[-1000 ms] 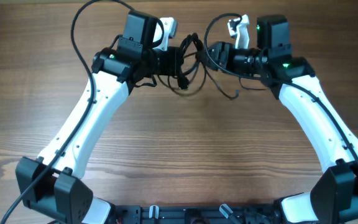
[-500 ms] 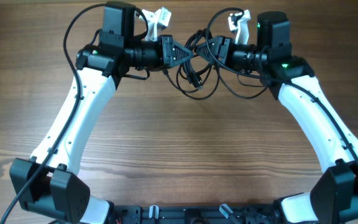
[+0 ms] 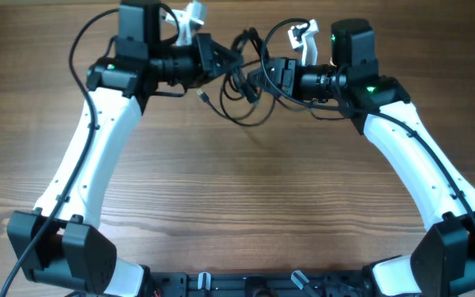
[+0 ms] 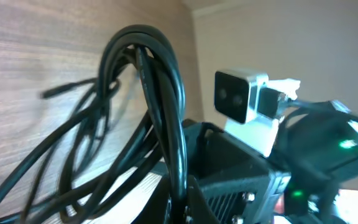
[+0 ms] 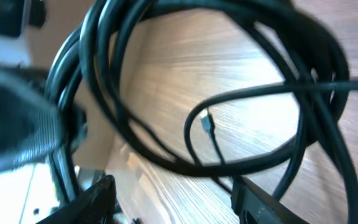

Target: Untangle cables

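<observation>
Cables point(image 3: 242, 80) hang in one tangled bunch between both grippers, at the far side of the table point(image 3: 246, 190), about mid-width. Left gripper point(image 3: 219, 61) is narrow and pinched on the bundle. In the left wrist view the strands run straight down into its fingers point(image 4: 190, 200), whose tips show at the frame bottom. Right gripper point(image 3: 264, 76) has its fingers point(image 5: 95, 199) spread wide with loops crossing the gap. That view is blurred, so I can't tell if they touch a strand. A silvery plug point(image 3: 204, 96) dangles under the left gripper; can't tell if it touches the wood. The table is brown wood grain, and a plain beige wall point(image 4: 291, 37) shows in the left wrist view. The bunch sits close to the far edge. A wide stretch of wood lies between the arms toward the base.
</observation>
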Tool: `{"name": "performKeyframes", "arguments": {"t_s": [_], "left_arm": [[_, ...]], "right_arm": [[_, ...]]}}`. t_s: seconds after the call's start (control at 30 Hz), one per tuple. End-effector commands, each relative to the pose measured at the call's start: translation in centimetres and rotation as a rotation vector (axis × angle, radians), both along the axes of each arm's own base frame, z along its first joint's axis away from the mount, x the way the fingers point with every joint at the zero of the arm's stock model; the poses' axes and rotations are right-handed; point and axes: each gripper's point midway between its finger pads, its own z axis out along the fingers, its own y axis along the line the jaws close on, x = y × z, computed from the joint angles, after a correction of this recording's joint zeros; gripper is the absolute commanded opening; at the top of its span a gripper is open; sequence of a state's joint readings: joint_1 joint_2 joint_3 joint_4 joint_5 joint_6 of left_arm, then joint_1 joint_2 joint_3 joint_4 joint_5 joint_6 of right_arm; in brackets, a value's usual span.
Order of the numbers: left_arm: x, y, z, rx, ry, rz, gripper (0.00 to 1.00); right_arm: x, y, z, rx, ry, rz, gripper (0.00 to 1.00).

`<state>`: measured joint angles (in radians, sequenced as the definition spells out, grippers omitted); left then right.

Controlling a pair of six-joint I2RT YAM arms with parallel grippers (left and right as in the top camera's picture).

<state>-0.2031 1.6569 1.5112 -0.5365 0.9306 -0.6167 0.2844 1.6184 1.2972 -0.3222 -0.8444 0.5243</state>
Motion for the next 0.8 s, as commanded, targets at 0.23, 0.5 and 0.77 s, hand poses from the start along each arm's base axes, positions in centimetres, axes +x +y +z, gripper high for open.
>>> {"name": "performKeyframes", "arguments": {"t_s": [0.23, 0.5, 0.77], "left_arm": [[-3.0, -1.2, 6.6, -0.245, -0.035, -0.21, 0.04], [-3.5, -1.3, 7.6, -0.278, -0.065, -0.255, 0.04], [-3.4, -1.4, 8.3, -0.316, 0.048, -0.228, 0.04]], "right_arm": [[-0.3, 1.6, 3.5, 0.129, -0.143, 0.136, 0.63], [-0.7, 2.1, 5.4, 0.191, -0.2, 0.189, 0.68], [0.5, 3.3, 6.2, 0.171, -0.277, 0.122, 0.68]]}}
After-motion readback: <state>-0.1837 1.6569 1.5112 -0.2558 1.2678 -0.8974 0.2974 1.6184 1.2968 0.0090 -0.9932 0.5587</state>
